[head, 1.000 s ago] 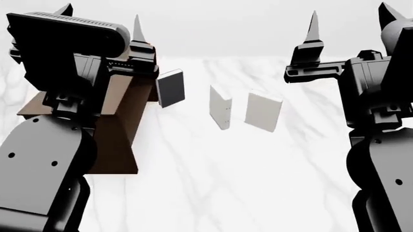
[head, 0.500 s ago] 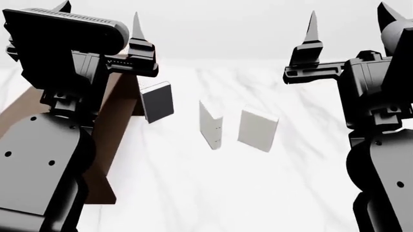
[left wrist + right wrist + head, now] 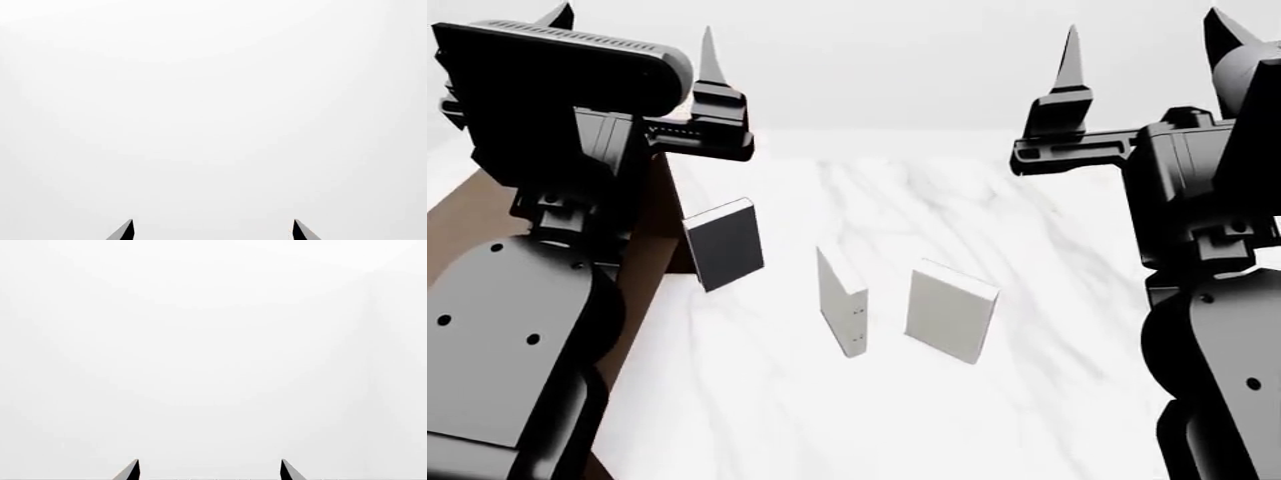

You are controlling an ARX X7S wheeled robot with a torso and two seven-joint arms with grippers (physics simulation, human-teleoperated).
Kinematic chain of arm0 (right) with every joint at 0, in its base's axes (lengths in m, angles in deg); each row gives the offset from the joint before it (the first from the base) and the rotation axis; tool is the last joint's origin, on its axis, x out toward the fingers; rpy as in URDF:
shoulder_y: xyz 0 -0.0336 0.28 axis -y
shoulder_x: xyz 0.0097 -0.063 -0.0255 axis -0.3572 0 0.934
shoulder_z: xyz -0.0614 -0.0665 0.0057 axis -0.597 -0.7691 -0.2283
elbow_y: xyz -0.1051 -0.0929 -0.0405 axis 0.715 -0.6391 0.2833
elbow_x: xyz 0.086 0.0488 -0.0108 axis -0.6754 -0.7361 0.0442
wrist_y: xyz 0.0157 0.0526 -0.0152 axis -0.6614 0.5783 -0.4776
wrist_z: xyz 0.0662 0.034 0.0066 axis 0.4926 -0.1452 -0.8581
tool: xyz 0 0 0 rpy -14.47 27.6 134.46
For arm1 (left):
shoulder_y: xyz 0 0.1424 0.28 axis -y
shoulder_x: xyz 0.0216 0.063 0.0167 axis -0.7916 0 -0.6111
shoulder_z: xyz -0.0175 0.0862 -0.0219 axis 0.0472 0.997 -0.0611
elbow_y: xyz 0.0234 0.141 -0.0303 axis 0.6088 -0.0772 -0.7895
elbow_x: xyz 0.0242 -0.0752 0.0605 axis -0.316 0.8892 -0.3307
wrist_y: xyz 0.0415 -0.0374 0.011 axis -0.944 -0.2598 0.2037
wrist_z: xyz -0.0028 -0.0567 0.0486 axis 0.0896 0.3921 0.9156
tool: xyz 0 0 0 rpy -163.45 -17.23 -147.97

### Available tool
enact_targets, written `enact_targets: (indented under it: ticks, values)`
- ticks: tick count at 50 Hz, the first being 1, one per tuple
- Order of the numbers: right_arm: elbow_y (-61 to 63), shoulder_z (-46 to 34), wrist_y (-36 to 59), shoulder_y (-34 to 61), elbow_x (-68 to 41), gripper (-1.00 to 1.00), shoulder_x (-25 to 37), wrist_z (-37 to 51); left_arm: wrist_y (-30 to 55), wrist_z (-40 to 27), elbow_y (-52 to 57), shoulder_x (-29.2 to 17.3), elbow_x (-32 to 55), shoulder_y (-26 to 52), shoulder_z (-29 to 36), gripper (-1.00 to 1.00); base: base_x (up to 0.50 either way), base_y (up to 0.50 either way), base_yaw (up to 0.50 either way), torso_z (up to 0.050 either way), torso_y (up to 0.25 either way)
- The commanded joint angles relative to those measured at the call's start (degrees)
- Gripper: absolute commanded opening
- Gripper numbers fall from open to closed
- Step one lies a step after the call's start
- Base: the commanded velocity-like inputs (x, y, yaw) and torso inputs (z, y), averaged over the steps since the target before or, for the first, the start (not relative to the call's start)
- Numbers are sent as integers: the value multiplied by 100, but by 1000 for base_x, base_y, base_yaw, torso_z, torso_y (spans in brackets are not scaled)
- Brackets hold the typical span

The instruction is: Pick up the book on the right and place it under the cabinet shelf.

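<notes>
The book (image 3: 950, 310), thin, plain and whitish-grey, stands upright on the marble table at the right end of a row of three. The cabinet shelf (image 3: 651, 290), dark brown wood grain, sits at the left, mostly hidden behind my left arm. My left gripper (image 3: 634, 28) and right gripper (image 3: 1145, 30) are both raised high above the table, well apart from the book, and point upward. Both are open and hold nothing. The left wrist view shows my left gripper (image 3: 213, 231) against blank white. So does the right wrist view for my right gripper (image 3: 209, 471).
A white book with small dark dots on its narrow edge (image 3: 843, 302) stands just left of the plain one. A dark charcoal book (image 3: 723, 243) stands next to the cabinet. The white marble table (image 3: 1041, 230) ends at a far edge behind the books.
The books and the cabinet have slid down and to the left in the head view. Both grippers have stayed raised and open.
</notes>
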Motion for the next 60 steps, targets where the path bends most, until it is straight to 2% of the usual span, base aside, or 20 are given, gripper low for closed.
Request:
enact_targets:
  ticks: [1, 9, 13, 18, 26, 37, 48, 55, 60]
  values:
    - [-30, 8, 17, 4, -48, 100, -2, 18, 2, -34, 16, -16, 25, -9, -15, 100, 0, 0, 0, 0, 0]
    - [-14, 89, 544, 274, -251, 100, 60, -111, 30, -55, 48, -16, 58, 6, -26, 100, 0, 0, 0, 0, 0]
    - [-27, 84, 1300, 635, -529, 100, 156, -349, 83, -59, 101, -31, 80, 43, -40, 100, 0, 0, 0, 0, 0]
    - [-278, -49, 2319, 1605, -875, 100, 478, -744, 141, -99, 154, -68, 56, 88, -1, 100, 0, 0, 0, 0, 0]
    - [-1357, -331, 2634, 2831, -1313, 100, 895, -1535, 326, -146, 293, -98, 58, 203, 46, 100, 0, 0, 0, 0, 0]
    - [-3037, -1488, 2844, 3669, -1668, 100, 1436, -2366, 460, -138, 411, -110, 140, 277, 1, 100, 0, 0, 0, 0, 0]
    - [-4274, -3468, 2205, 4364, -1698, 100, 1981, -3661, 495, -139, 396, -130, 179, 335, 46, 100, 0, 0, 0, 0, 0]
    - [-4846, -4412, 1956, 4730, -1596, 100, 2007, -4296, 447, -151, 378, -145, 189, 301, 67, 100, 0, 0, 0, 0, 0]
    - [-5200, -4749, 1865, 4825, -1492, 100, 1909, -4435, 383, -153, 390, -182, 198, 204, 31, 100, 0, 0, 0, 0, 0]
